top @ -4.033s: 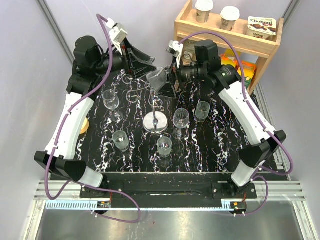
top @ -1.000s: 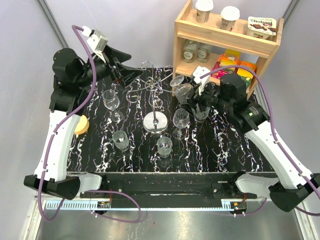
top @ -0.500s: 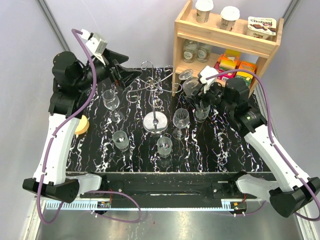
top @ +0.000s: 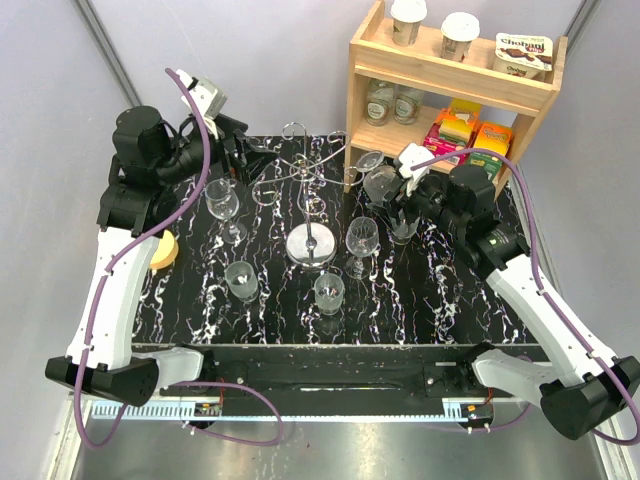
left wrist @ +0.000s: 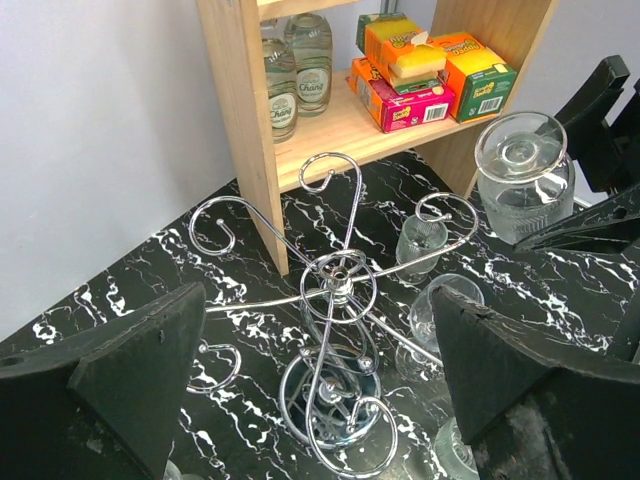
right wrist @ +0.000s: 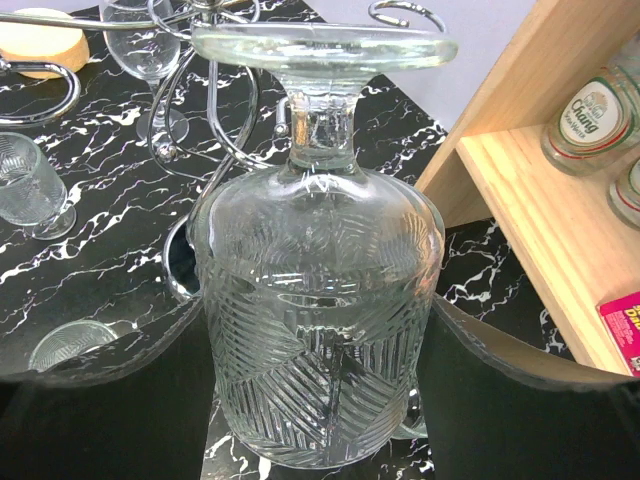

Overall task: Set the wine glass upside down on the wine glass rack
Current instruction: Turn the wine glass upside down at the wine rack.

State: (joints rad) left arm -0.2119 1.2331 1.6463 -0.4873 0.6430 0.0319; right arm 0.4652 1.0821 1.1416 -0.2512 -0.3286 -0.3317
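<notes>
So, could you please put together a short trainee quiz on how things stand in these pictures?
1. True or false: the wine glass in the right end effector is held foot up, bowl down.
2. Fill in: in the top view, the held glass is to the ___ of the wine glass rack.
3. Multiple choice: the left end effector is A) open and empty, B) shut on a glass, C) clamped on the rack.

Key: 1 true; 2 right; 3 A.
</notes>
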